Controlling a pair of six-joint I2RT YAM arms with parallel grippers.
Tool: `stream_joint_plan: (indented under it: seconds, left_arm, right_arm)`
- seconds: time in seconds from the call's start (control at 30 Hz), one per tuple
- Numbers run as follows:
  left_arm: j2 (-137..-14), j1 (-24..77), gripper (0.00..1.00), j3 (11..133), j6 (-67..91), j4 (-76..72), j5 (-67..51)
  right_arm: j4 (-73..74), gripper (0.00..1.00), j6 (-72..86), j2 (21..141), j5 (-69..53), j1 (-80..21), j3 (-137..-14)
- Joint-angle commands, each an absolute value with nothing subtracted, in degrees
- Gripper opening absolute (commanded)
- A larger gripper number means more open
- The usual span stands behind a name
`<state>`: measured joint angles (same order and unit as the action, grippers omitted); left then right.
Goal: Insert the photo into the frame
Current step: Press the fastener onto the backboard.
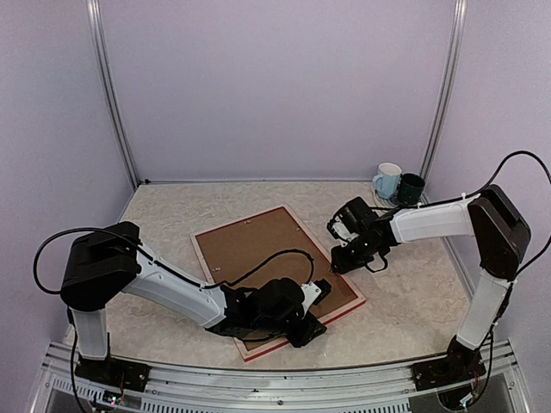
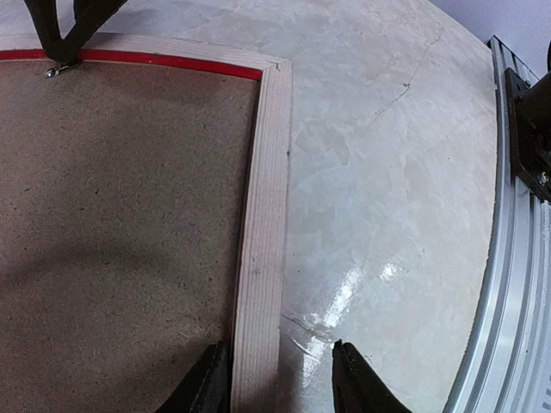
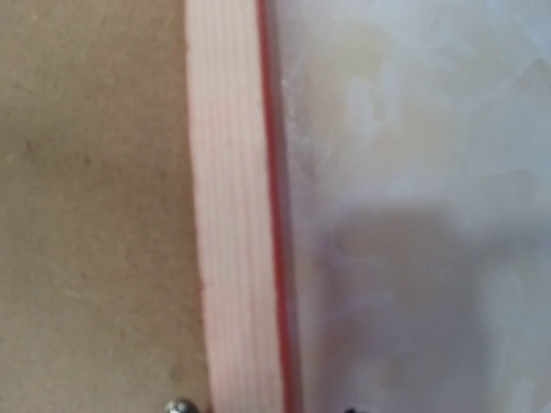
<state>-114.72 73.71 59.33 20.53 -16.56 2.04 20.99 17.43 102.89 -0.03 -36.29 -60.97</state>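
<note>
Left wrist view: the left gripper (image 2: 277,383) straddles the pale wood rail of the frame (image 2: 263,215). One finger sits against the rail's inner side and the other stands off, with a strip of table (image 2: 387,172) showing between, so I read it as released, not clamped. In the top external view the frame lies face down mid-table, brown backing board (image 1: 258,249) uppermost, its long axis running from upper centre to lower right. My left arm is at the near short rail, lower middle of the picture, and the right gripper (image 1: 337,265) is at the long right-hand rail, just up from the corner. In the left wrist view its dark fingers meet a small metal tab (image 2: 54,70) at upper left. I cannot tell whether they pinch it, and the right wrist view is too close and blurred to help. The photo shows in no view; I judge it lies beneath the board. The next move, as I see it, turns on that tab: it lies directly at the right fingertips, so the right arm is the nearer one.
</note>
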Motion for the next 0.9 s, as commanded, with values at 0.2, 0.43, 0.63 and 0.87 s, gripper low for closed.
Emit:
stream_joint_plan:
  seconds: [0.2, 0.43, 0.63, 0.87]
  left_arm:
    - [-118.04, 74.79, 0.41, 56.73, 21.88, -9.58, -1.20]
    - [-118.04, 74.79, 0.41, 56.78, 22.06, -9.67, -1.08]
    - [-118.04, 74.79, 0.41, 56.62, 22.46, -9.84, -1.06]
    - [-118.10, 74.79, 0.41, 56.16, 22.57, -10.44, -1.14]
  right_arm:
    - [22.34, 0.33, 16.35, 106.21, 0.09, -36.25, -59.10]
    - [21.95, 0.34, 17.57, 102.83, -1.35, -36.09, -59.02]
    - [21.16, 0.36, 19.51, 99.58, -0.69, -35.21, -58.94]
    - [20.89, 0.37, 19.58, 99.08, -2.16, -34.93, -59.09]
